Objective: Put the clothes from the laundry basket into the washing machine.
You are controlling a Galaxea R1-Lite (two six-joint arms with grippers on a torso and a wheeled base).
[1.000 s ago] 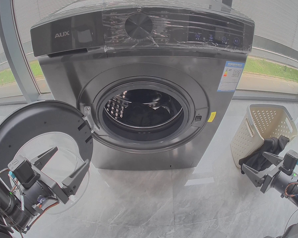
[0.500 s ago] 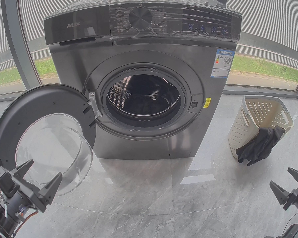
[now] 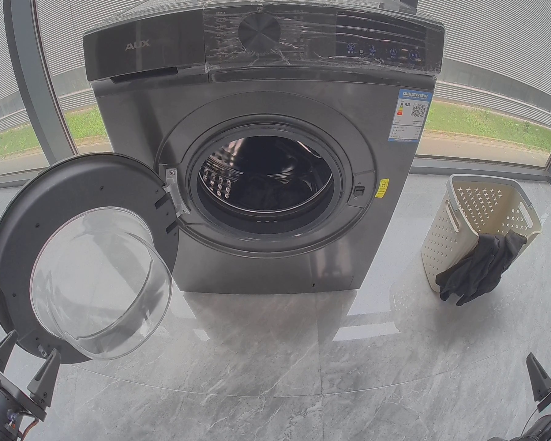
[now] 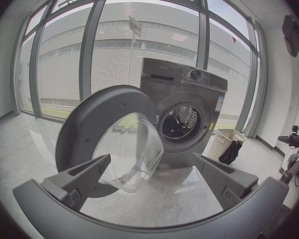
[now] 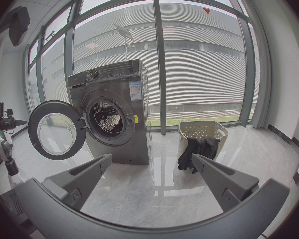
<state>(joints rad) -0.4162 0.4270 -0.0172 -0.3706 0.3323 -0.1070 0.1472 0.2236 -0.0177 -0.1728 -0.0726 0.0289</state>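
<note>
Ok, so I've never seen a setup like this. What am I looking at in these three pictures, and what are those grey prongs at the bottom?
It's a two-armed robot facing a washing machine. The wide picture comes from a camera on its head. The other two come from cameras on its wrists, looking out between the fingers. The grey prongs are its left hand and right hand, both open and holding nothing. The machine's round door is swung open toward the robot's left. On the grey floor to the right stands a cream laundry basket with a dark garment draped over its rim, hanging outside.
</note>
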